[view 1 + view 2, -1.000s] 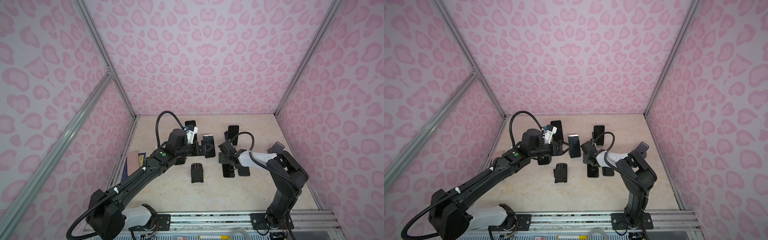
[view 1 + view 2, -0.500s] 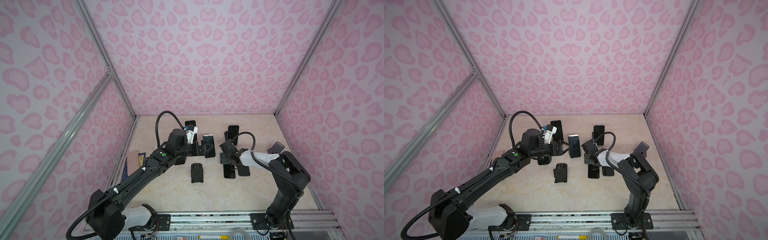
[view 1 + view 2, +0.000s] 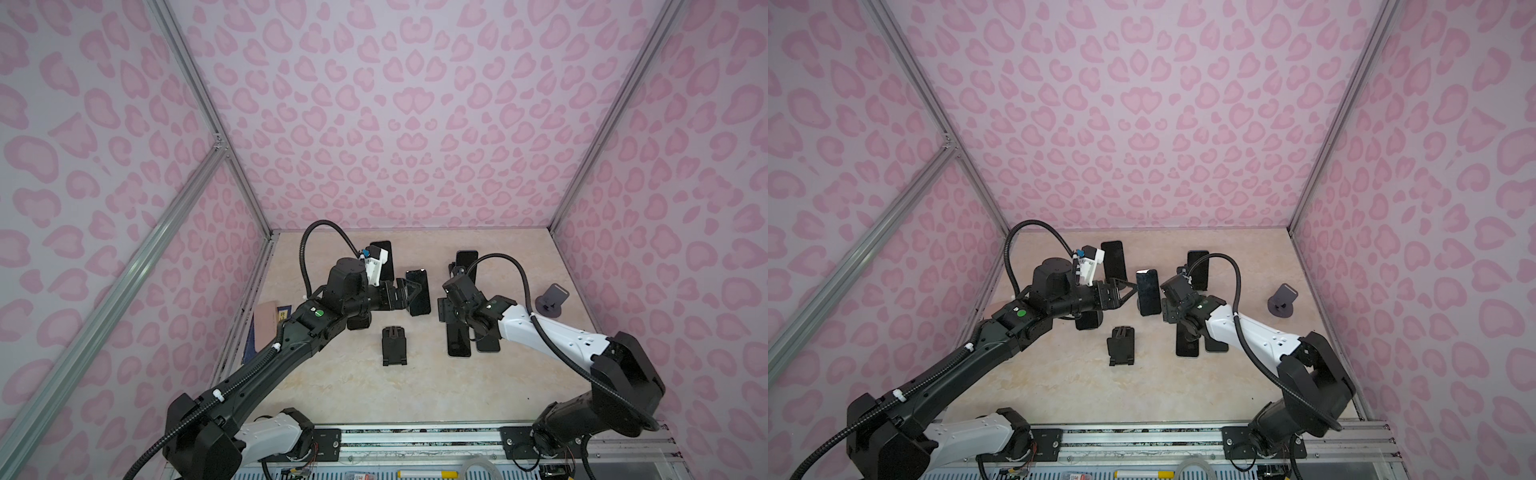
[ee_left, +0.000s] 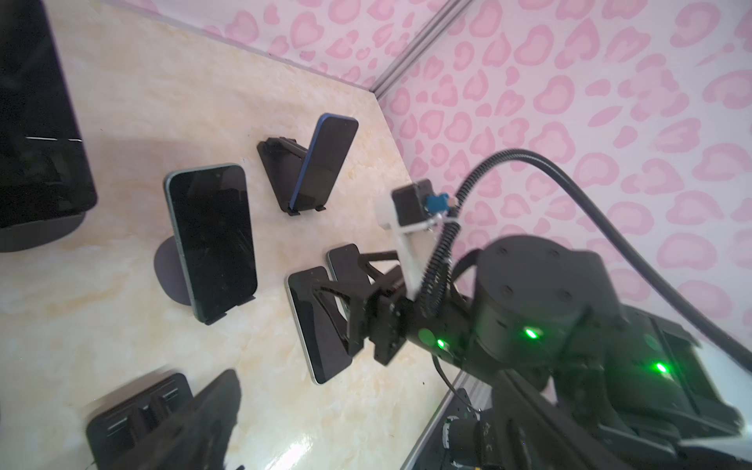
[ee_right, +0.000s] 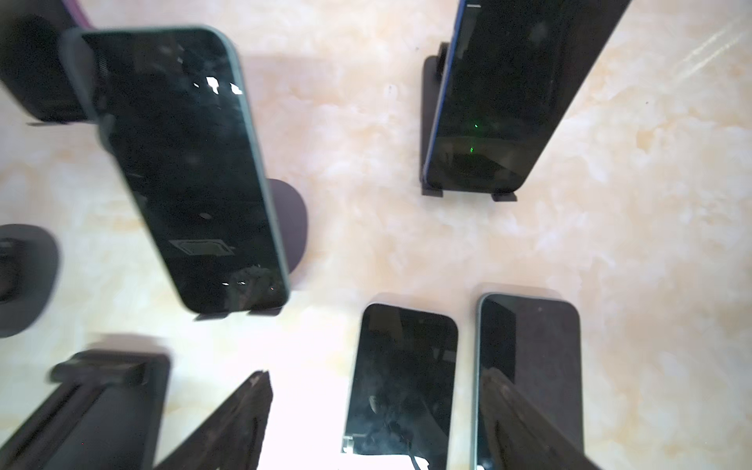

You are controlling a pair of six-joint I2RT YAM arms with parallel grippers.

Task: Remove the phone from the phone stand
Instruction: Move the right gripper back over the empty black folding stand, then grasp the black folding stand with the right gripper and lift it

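Left wrist view: near phone (image 4: 36, 122) cut by edge; folded stand (image 4: 122, 411) blurred.

You had nothing legible in any view. The upright phone (image 3: 417, 291) in the middle showed only a dark screen. The blue booklet (image 3: 249, 348) at the left edge of the surface (image 3: 332, 386) carried a small yellow label (image 3: 283, 314), too small to read. The green dot (image 3: 318, 313) on the left arm (image 3: 291, 353) was plain.
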